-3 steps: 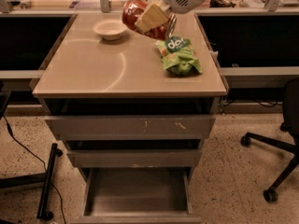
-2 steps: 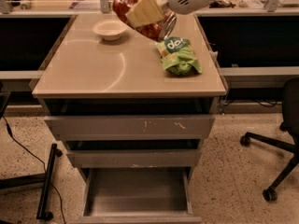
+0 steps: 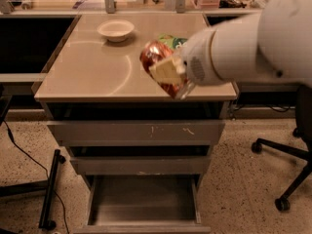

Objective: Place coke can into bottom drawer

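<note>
1. While I scan from the left edge of the frame, I first see a black cable [image 3: 18, 143] trailing across the speckled floor. Beside it, at the lower left, stands a black stand leg [image 3: 49, 191].
2. Left of centre, the tan cabinet top [image 3: 83, 72] fills the upper middle of the picture. A pale bowl [image 3: 115, 29] sits upright toward its back edge.
3. Below the top, the two upper drawers are pushed in, first the top drawer [image 3: 122, 132] with its scuffed front, then the middle drawer [image 3: 141, 165] beneath it.
4. At the bottom centre, the bottom drawer [image 3: 144, 201] is pulled out, showing its plain grey floor.
5. Just right of centre, the coke can [image 3: 154, 55] hangs in the air, tilted. In the picture it overlaps the front right part of the cabinet top, well above the bottom drawer and apart from it.
6. The gripper [image 3: 169, 76] is clamped on the coke can, with a tan finger pad [image 3: 166, 70] pressed flat against the side facing me.
7. Behind the can, a corner of a green snack bag [image 3: 174, 42] peeks out on the cabinet top.
8. To the right, the white arm [image 3: 253, 45] reaches in from the upper right corner of the frame.
9. At the far right, the black wheeled base of an office chair [image 3: 282, 162] rests on the floor.
</note>
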Available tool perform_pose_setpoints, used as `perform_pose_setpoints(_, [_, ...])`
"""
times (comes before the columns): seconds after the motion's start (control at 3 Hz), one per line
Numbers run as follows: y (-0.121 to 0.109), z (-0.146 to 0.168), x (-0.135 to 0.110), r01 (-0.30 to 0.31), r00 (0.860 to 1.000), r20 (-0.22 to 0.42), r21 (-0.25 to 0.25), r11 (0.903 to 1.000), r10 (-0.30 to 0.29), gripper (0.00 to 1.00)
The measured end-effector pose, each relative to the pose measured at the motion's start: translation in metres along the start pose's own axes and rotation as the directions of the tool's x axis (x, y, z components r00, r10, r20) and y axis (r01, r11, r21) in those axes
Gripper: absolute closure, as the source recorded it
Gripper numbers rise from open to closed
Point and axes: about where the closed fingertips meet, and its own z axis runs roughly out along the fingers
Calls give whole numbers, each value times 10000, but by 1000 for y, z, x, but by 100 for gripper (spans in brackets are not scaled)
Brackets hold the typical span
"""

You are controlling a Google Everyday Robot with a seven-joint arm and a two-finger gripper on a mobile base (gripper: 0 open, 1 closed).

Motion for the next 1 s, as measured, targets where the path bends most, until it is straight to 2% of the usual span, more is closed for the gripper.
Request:
perform_pose_setpoints(0.33, [15, 29, 99, -1048, 9852, -1366, -35, 9945, 1033, 100])
perform_pose_setpoints(0.67, [19, 26, 94, -929, 9886, -1201, -79, 9956, 913, 100])
perform_pose_setpoints(1.0, [26, 44, 136, -2358, 9640, -1328, -262, 9714, 2304, 100])
